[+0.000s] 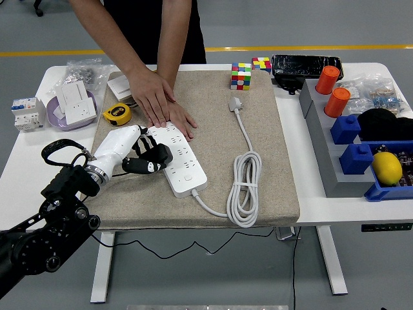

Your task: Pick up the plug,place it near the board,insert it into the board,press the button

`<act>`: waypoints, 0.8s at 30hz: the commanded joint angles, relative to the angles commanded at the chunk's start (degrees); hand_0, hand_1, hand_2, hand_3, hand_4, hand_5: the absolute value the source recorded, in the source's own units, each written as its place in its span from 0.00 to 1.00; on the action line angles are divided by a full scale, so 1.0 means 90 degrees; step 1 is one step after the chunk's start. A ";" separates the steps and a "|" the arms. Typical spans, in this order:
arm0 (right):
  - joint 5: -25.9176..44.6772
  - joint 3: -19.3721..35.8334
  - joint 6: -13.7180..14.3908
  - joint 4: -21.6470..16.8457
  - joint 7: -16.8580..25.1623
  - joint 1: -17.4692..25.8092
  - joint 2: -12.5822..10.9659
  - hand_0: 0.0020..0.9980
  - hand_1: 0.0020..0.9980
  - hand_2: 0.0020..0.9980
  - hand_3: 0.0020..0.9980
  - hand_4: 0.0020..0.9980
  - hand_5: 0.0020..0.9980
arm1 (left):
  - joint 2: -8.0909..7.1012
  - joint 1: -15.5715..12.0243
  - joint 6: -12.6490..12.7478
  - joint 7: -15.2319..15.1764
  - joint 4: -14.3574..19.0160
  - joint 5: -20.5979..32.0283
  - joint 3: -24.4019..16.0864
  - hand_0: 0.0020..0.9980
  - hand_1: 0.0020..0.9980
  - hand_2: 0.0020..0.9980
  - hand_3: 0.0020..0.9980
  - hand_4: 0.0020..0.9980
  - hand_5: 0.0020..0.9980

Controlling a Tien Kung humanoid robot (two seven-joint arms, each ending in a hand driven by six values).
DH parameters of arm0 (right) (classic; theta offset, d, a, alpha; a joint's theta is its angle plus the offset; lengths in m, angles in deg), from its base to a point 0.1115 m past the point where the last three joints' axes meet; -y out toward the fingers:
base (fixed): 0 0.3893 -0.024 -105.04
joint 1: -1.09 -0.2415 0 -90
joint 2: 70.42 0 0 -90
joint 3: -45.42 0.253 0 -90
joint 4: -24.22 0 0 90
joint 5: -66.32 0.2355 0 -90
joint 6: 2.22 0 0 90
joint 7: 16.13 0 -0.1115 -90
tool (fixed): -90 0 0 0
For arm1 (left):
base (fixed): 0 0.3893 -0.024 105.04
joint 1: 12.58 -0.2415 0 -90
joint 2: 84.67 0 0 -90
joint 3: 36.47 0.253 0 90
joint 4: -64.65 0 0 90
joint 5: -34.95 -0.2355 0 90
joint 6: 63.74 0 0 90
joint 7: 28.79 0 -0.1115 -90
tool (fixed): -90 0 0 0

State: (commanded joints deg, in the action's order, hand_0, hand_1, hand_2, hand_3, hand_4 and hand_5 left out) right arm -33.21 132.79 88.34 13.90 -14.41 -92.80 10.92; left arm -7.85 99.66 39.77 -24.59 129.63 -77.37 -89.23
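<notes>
A white power strip (181,161) lies diagonally on the beige mat (258,148). Its cable runs from the near end into a coil (244,188) and up to the white plug (235,103), which lies loose on the mat's far part. My left hand (147,159), white-backed with black fingers, hovers at the strip's left edge. The fingers are curled around a black plug, their tips over the strip's middle sockets. A person's two hands (157,98) press flat on the strip's far end.
A yellow tape measure (117,113), a purple dish with a socket (71,106) and a breaker (27,112) sit at the left. One cube stands on the mat's far edge, one behind it. Grey and blue bins (344,139) with orange caps and a lemon fill the right.
</notes>
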 joint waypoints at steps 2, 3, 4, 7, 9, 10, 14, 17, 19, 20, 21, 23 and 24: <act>0.0010 -0.0011 0.0001 0.0000 0.0004 -0.0006 -0.0003 0.98 0.93 0.87 0.89 1.00 1.00 | 0.0008 0.0009 0.0006 -0.0001 -0.0032 0.0000 0.0000 0.40 0.34 0.27 0.28 0.16 0.00; 0.0019 -0.0015 0.0002 0.0000 0.0007 -0.0011 -0.0006 0.98 0.93 0.87 0.89 1.00 1.00 | 0.0013 0.0017 0.0004 -0.0001 -0.0052 -0.0005 -0.0001 0.40 0.34 0.27 0.28 0.16 0.00; 0.0021 -0.0012 0.0003 0.0000 0.0007 -0.0013 -0.0006 0.98 0.93 0.87 0.89 1.00 1.00 | 0.0015 0.0022 0.0005 -0.0002 -0.0062 -0.0007 0.0003 0.40 0.34 0.27 0.28 0.16 0.00; 0.0012 0.0007 0.0003 0.0000 0.0009 -0.0015 -0.0011 0.98 0.93 0.87 0.89 1.00 1.00 | 0.0015 0.0042 0.0008 0.0000 -0.0091 -0.0017 0.0020 0.40 0.34 0.27 0.28 0.16 0.00; 0.0011 0.0029 0.0004 0.0000 0.0008 -0.0013 -0.0014 0.98 0.93 0.87 0.89 1.00 1.00 | 0.0017 0.0060 0.0011 -0.0006 -0.0122 -0.0022 0.0026 0.40 0.34 0.27 0.28 0.16 0.00; 0.0012 0.0033 0.0004 0.0000 0.0008 -0.0013 -0.0014 0.98 0.93 0.87 0.89 1.00 1.00 | 0.0015 0.0067 0.0013 -0.0011 -0.0135 -0.0029 0.0026 0.40 0.34 0.27 0.28 0.16 0.00; 0.0007 0.0049 0.0004 0.0000 0.0005 -0.0007 -0.0009 0.98 0.93 0.87 0.89 1.00 1.00 | -0.0013 0.0087 -0.0003 -0.0019 -0.0166 -0.0066 0.0018 0.40 0.34 0.27 0.29 0.17 0.00; 0.0012 0.0052 0.0005 0.0000 0.0008 -0.0008 -0.0006 0.98 0.93 0.87 0.89 1.00 1.00 | -0.0072 0.0101 -0.0026 -0.0027 -0.0158 -0.0084 0.0038 0.40 0.34 0.27 0.29 0.17 0.00; 0.0015 0.0053 0.0006 0.0000 0.0009 -0.0011 -0.0006 0.98 0.93 0.87 0.89 1.00 1.00 | -0.0105 0.0110 -0.0040 -0.0029 -0.0149 -0.0084 0.0056 0.40 0.35 0.27 0.29 0.17 0.00; 0.0010 0.0056 0.0005 0.0000 0.0009 -0.0013 -0.0007 0.98 0.93 0.87 0.89 1.00 1.00 | -0.0124 0.0118 -0.0055 -0.0031 -0.0145 -0.0086 0.0067 0.40 0.35 0.27 0.29 0.17 0.00; 0.0013 0.0054 0.0005 0.0000 0.0009 -0.0016 -0.0007 0.98 0.93 0.87 0.89 1.00 1.00 | -0.0139 0.0126 -0.0065 -0.0031 -0.0139 -0.0083 0.0080 0.40 0.35 0.27 0.29 0.17 0.00; 0.0021 0.0042 0.0007 0.0000 0.0011 -0.0026 -0.0012 0.98 0.93 0.87 0.89 1.00 1.00 | -0.0180 0.0149 -0.0089 -0.0025 -0.0120 -0.0086 0.0114 0.40 0.35 0.27 0.29 0.17 0.00; 0.0027 0.0039 0.0008 0.0000 0.0011 -0.0031 -0.0014 0.98 0.93 0.87 0.89 1.00 1.00 | -0.0193 0.0160 -0.0101 -0.0024 -0.0116 -0.0081 0.0125 0.40 0.35 0.27 0.29 0.17 0.00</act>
State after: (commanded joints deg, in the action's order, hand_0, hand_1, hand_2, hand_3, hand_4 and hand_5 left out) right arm -32.96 133.14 88.41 13.90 -14.31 -93.08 10.80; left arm -9.59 101.11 38.86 -24.81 128.58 -78.10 -88.10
